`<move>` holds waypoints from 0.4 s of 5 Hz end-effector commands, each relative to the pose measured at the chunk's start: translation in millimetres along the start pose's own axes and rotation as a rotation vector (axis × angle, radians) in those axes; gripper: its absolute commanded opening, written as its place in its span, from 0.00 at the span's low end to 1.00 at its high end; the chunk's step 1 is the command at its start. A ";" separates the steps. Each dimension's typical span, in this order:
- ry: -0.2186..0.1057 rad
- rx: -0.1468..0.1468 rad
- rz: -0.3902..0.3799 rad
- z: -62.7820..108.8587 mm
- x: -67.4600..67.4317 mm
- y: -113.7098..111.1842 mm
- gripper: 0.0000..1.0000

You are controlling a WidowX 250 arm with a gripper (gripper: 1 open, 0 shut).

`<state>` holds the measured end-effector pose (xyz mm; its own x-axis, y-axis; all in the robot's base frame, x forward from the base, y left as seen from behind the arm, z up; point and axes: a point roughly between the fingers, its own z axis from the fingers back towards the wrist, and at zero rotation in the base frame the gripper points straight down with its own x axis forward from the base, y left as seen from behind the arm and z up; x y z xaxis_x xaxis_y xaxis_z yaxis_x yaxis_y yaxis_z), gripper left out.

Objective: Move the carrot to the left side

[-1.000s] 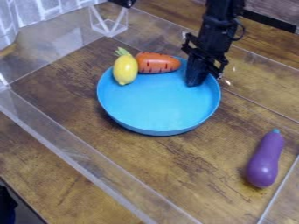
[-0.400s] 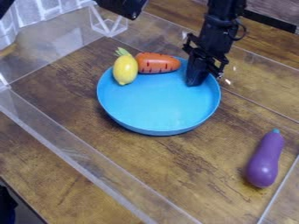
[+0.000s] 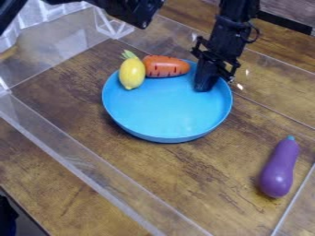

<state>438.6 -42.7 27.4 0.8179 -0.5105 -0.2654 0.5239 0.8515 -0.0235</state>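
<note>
An orange-red carrot (image 3: 167, 66) lies on the far rim of a blue plate (image 3: 172, 115), touching a yellow fruit (image 3: 132, 74) on its left. My black gripper (image 3: 207, 85) points steeply down at the plate's right far edge, just right of the carrot's tip. Its jaws are shut and nothing shows between them. The carrot is not held.
A purple eggplant (image 3: 281, 167) lies on the wooden table at the right. A clear plastic wall (image 3: 50, 55) runs along the left and front of the work area. A dark object (image 3: 129, 9) hangs at the top left.
The gripper and carrot have stayed put. The dark object at the top has moved into view from the upper edge.
</note>
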 end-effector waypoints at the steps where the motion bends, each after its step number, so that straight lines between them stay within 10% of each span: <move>1: -0.015 -0.006 0.046 15.3 -5.8 15.7 0.00; 2: -0.010 -0.010 0.055 25.1 -14.5 18.4 0.00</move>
<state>435.7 -35.6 29.6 0.8172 -0.4869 -0.3085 0.4988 0.8656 -0.0449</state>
